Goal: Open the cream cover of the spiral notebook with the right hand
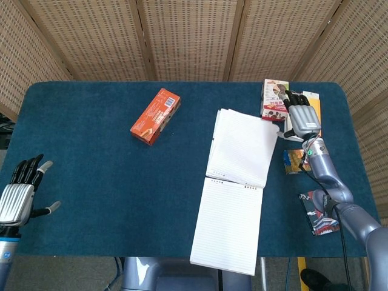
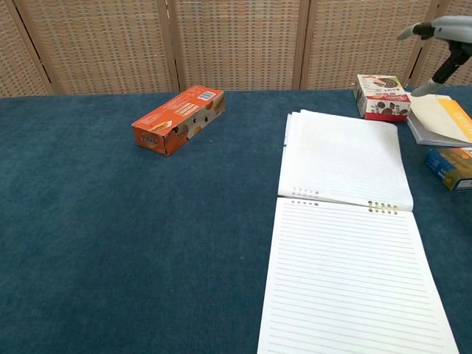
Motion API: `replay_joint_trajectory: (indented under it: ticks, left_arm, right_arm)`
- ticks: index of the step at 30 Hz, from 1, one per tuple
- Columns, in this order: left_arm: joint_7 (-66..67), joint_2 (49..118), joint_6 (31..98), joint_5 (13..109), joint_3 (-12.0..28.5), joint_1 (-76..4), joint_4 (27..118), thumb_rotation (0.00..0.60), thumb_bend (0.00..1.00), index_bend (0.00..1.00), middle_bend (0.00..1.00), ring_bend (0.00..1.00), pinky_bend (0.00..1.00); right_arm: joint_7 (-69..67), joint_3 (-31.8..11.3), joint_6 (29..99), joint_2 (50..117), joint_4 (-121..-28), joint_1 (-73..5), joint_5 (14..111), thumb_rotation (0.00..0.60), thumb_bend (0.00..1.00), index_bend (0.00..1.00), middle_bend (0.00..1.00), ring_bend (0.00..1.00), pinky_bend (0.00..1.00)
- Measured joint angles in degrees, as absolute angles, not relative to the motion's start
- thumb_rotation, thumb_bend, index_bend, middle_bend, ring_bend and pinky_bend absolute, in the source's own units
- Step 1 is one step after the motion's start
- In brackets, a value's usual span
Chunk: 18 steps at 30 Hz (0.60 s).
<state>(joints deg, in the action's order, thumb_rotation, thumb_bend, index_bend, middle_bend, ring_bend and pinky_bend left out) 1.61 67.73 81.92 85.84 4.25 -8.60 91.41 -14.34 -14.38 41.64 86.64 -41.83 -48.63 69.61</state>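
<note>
The spiral notebook point(image 1: 233, 188) lies open in the middle of the table, its lined white pages up and its two halves spread flat either side of the rings point(image 2: 382, 208). My right hand point(image 1: 300, 115) hovers at the far right with its fingers stretched out. It is over a second booklet with a cream and orange cover point(image 2: 441, 118), apart from the open notebook. In the chest view only its fingers and part of its grey back show, just above that cover's corner; I see no grip. My left hand point(image 1: 21, 191) hangs with its fingers spread by the front left edge, holding nothing.
An orange box point(image 1: 156, 116) lies at the back centre-left. A biscuit box point(image 1: 274, 98) stands by the right hand's fingers. A blue packet point(image 1: 295, 162) and a dark printed packet point(image 1: 319, 212) lie along the right edge. Wicker screens stand behind the blue table point(image 1: 91, 182).
</note>
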Motion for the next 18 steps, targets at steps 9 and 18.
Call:
replay_joint_trajectory:
  ticks: [9,18]
  left_arm:
    - [0.39,66.89,83.72,86.91,3.68,-7.86,91.90,0.600,0.00,0.00,0.00,0.00,0.00]
    - [-1.67,65.02,85.47,89.01,1.94,-6.44,93.01,0.600,0.00,0.00,0.00,0.00,0.00]
  right_arm:
    - [-16.68,-14.07,56.67,81.92,-51.26,-43.22,73.53,0.600,0.00,0.00,0.00,0.00,0.00]
    - [-12.02,-8.34,76.88,74.82,-72.13,-26.75,77.66,0.600,0.00,0.00,0.00,0.00,0.00]
